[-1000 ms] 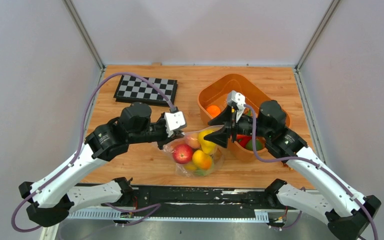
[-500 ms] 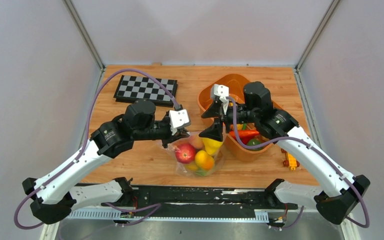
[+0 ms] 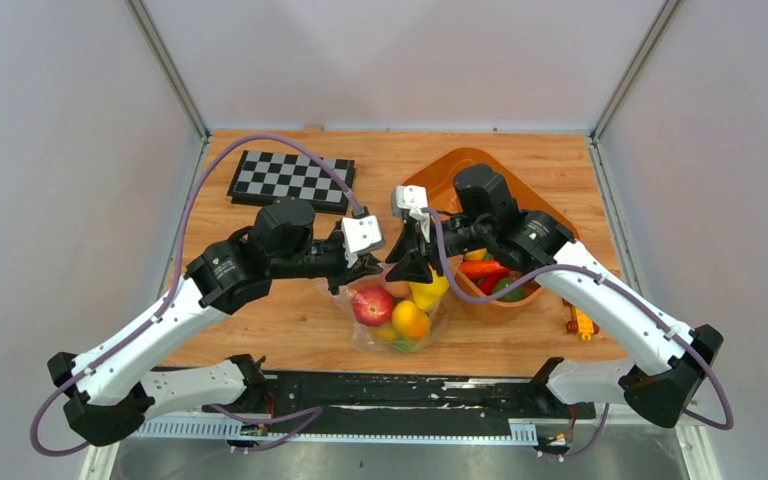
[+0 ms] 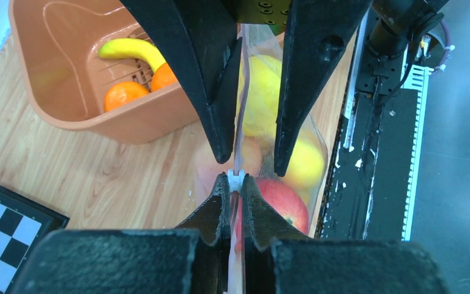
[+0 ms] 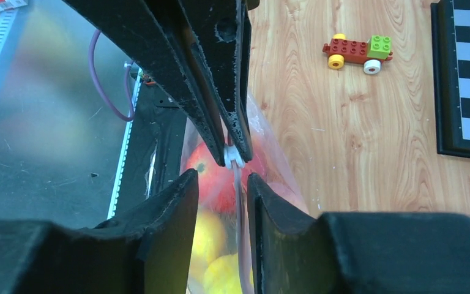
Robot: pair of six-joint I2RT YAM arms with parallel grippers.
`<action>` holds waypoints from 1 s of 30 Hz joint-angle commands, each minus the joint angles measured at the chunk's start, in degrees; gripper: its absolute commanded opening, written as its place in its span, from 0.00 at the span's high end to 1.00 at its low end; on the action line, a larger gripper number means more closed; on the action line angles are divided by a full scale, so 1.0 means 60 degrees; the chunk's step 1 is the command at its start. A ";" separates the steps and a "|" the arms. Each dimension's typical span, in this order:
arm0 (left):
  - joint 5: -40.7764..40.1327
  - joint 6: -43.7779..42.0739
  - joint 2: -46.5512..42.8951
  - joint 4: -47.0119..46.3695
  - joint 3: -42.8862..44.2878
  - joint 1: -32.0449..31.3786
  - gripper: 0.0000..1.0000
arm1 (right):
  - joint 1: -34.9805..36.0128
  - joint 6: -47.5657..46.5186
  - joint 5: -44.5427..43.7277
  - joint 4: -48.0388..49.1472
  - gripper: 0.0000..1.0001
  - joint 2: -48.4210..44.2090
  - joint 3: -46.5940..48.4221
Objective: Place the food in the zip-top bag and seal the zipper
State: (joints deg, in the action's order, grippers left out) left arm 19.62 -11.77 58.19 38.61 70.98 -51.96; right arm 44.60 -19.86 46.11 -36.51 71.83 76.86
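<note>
The zip-top bag (image 3: 430,325) stands near the table's front edge, holding the food: a red apple (image 3: 372,305), a yellow fruit (image 3: 426,292) and an orange-yellow fruit (image 3: 409,320). My left gripper (image 4: 235,179) is shut on the zipper (image 4: 237,156) at its white end piece, holding the bag's mouth edge up. My right gripper (image 5: 221,179) faces it tip to tip and is open. Its jaws straddle the zipper (image 5: 238,190) without pinching it, and the strip lies close to one finger. The apple (image 5: 211,171) shows through the plastic below.
An orange tub (image 3: 430,185) just right of the bag holds a banana (image 4: 131,52), an orange and other toy food. The checkerboard (image 3: 290,180) lies at the back left. A block toy (image 3: 580,322) sits at the front right. A black rail (image 3: 380,390) runs along the near edge.
My right gripper has shifted slightly left and turned at the bag's mouth, opposite the left gripper, and its jaws have narrowed around the zipper. The left gripper keeps its hold.
</note>
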 commanded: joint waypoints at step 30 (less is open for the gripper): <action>-0.0112 0.0046 -0.0303 -0.0270 0.0304 0.0033 0.98 | 0.0095 -0.0290 -0.0695 0.0157 1.00 -0.0511 -0.0424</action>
State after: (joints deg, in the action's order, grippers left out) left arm 19.99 -11.40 57.93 38.79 70.98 -51.88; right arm 44.97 -21.34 43.90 -36.82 71.22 75.33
